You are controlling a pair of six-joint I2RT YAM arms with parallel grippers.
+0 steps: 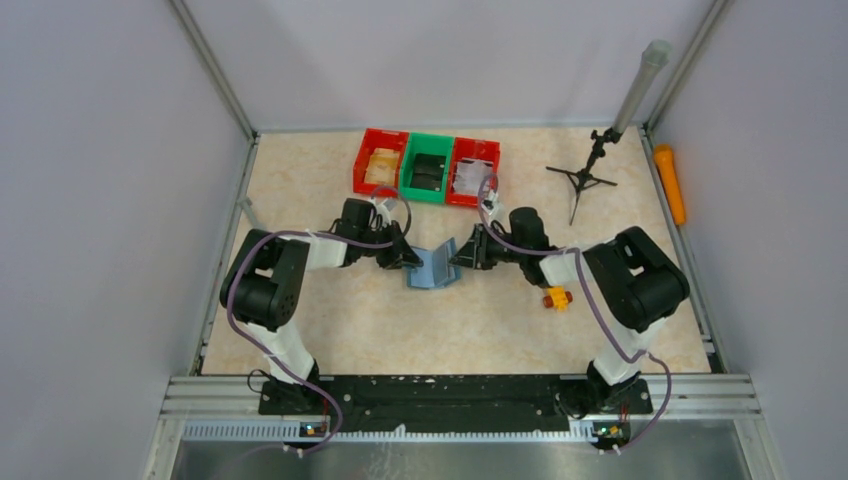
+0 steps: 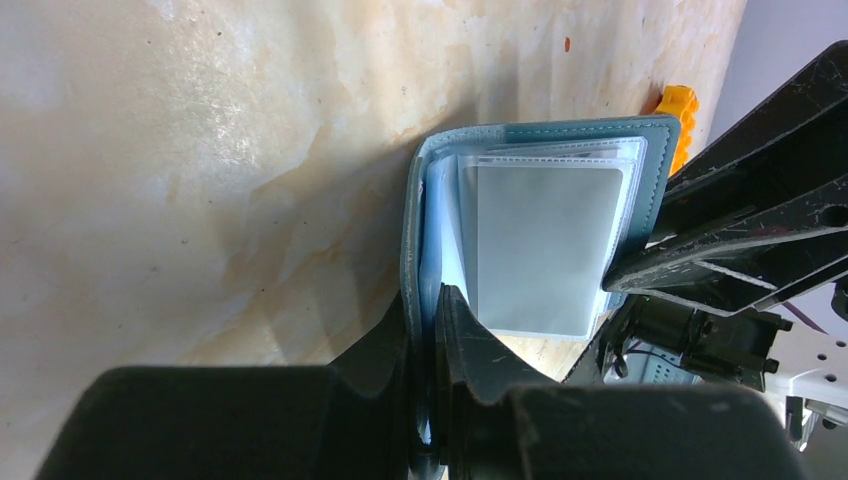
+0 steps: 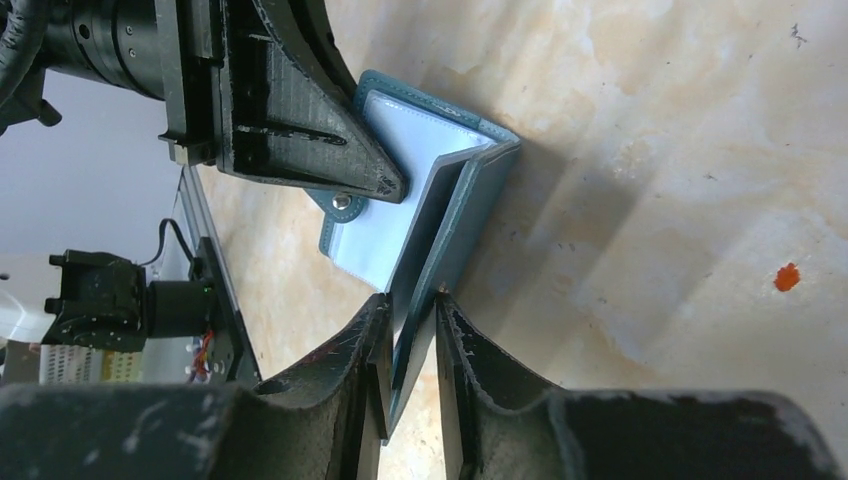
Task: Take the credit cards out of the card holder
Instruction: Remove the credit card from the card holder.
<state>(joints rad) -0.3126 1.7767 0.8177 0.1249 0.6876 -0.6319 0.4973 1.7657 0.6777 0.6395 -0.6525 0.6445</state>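
The teal-blue card holder (image 1: 434, 268) stands half open in a V on the table between both grippers. My left gripper (image 1: 410, 258) is shut on its left flap; in the left wrist view (image 2: 432, 300) the teal edge (image 2: 412, 230) runs between the jaws. Clear sleeves with a pale grey rectangle (image 2: 545, 240) fan out inside. My right gripper (image 1: 458, 255) is part open at the right flap (image 3: 470, 200), its fingertips astride the flap's edge in the right wrist view (image 3: 412, 300). No dark credit card shows outside the holder.
Red (image 1: 380, 160), green (image 1: 428, 170) and red (image 1: 474, 172) bins stand in a row at the back; the green one holds dark items. A yellow-orange toy block (image 1: 557, 297) lies by the right arm. A small tripod (image 1: 585, 180) and an orange object (image 1: 669, 183) are at the far right.
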